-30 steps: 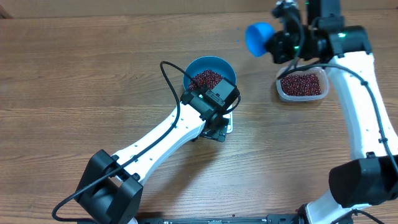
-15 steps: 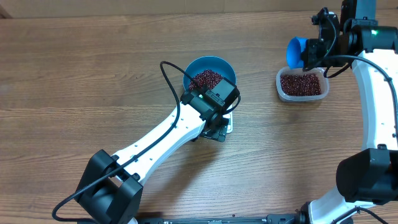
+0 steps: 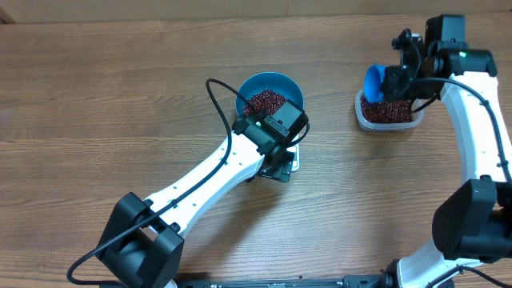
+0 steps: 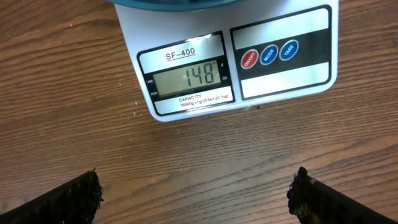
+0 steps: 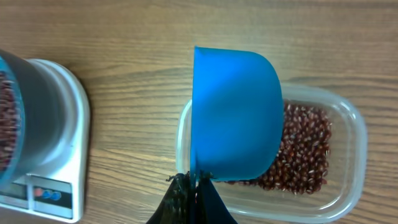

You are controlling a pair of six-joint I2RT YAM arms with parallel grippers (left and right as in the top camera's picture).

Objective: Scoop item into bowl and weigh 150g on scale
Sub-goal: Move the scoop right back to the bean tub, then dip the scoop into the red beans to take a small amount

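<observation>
Overhead layout: the bowl stands on the scale near the middle of the table, with beans inside it. The tub lies to the right of the bowl, well apart from it, and also holds beans. The scoop, tilted on edge, sits over the tub's left end, clamped by its handle in the right gripper. The left gripper, fingers spread, hangs over the bare table just in front of the scale's display edge
</observation>
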